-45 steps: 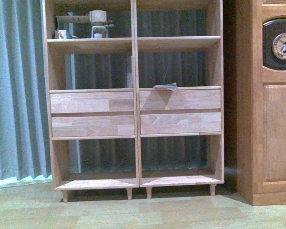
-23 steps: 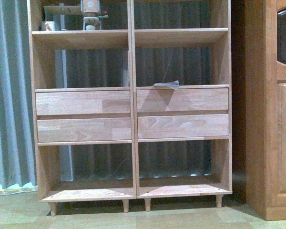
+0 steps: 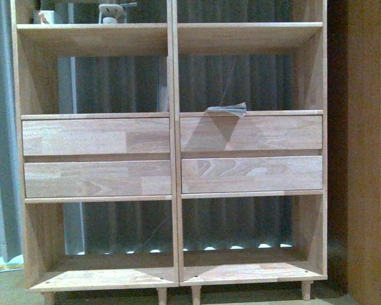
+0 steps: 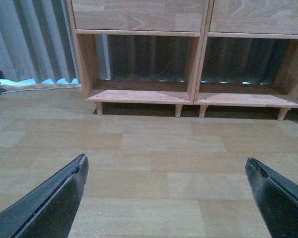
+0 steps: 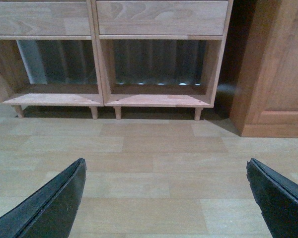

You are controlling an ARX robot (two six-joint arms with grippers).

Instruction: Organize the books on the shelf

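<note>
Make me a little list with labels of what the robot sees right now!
shelf: light-wood bookcase, two columns, four drawers across the middle
book: one thin book lying flat above the right drawers, one corner curled up
tools: left tool open, empty; right tool open, empty
neighbor: darker cabinet to the right
behind: grey curtain

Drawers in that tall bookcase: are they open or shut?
Shut. All four drawer fronts sit level with the shelf frame; none juts out.
</note>
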